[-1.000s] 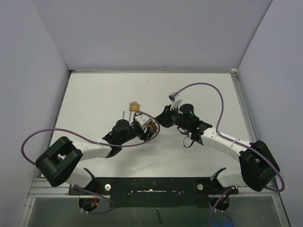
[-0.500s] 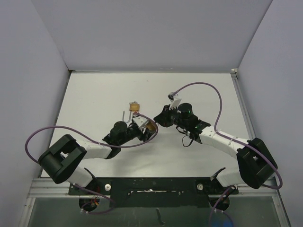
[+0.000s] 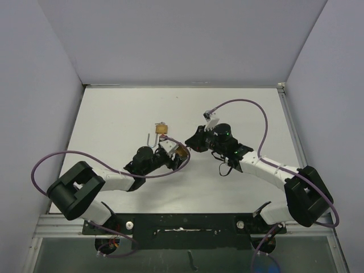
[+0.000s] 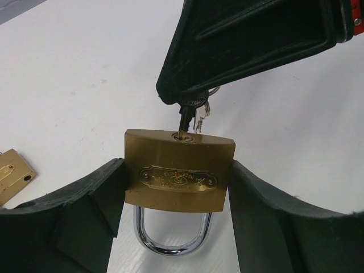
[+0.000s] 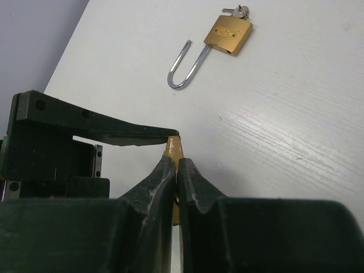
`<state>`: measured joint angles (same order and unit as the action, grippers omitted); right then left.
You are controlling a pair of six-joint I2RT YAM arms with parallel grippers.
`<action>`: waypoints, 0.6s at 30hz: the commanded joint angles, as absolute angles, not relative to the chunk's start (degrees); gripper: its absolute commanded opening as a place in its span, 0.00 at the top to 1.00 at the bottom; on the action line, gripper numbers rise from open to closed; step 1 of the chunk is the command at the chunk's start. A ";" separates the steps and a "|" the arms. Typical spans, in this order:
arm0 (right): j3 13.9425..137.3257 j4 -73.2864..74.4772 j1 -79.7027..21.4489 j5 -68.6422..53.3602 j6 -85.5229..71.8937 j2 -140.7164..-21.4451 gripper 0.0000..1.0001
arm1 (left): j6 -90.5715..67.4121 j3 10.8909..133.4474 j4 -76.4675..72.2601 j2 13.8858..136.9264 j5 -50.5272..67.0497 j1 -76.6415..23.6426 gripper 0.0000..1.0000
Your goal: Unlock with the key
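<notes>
My left gripper (image 4: 177, 187) is shut on a brass padlock (image 4: 177, 169); its steel shackle (image 4: 170, 236) is closed and points toward the wrist. The padlock also shows in the top view (image 3: 182, 151). My right gripper (image 5: 176, 165) is shut on a key (image 4: 186, 118), whose blade sits in the keyhole on the padlock's far edge. A small key ring hangs beside it. In the right wrist view the brass edge of the padlock (image 5: 173, 149) shows just past the pinched fingertips. The two grippers meet at the table's middle in the top view, the left gripper (image 3: 172, 153) facing the right gripper (image 3: 192, 143).
A second brass padlock (image 5: 228, 34) with its shackle swung open and keys in it lies on the white table (image 3: 239, 114) just beyond the grippers; it also shows in the top view (image 3: 161, 129) and at the left edge of the left wrist view (image 4: 10, 173). Purple cables loop over both arms.
The right gripper has moved a little left toward the padlock held by the left gripper. The left arm's elbow has shifted slightly; the padlock stays in the same spot.
</notes>
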<state>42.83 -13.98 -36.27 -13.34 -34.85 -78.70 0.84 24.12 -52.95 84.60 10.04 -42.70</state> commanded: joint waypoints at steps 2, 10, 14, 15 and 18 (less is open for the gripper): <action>43.48 -5.72 -36.93 -14.32 -37.58 -80.66 1.00 | 1.16 31.37 -75.37 83.94 6.48 -42.90 1.00; 45.44 -2.84 -36.95 -14.08 -37.76 -80.93 1.00 | 1.14 32.89 -75.01 85.42 7.21 -43.11 1.00; 44.91 -3.69 -36.96 -14.38 -33.01 -80.32 1.00 | 0.76 33.54 -74.35 84.68 11.53 -42.70 1.00; 44.71 -3.91 -36.96 -14.53 -31.70 -80.09 1.00 | 0.58 33.64 -74.08 84.40 13.16 -42.54 1.00; 43.76 -4.74 -36.88 -14.79 -29.22 -79.00 1.00 | 0.63 33.62 -74.28 83.85 17.12 -42.25 1.00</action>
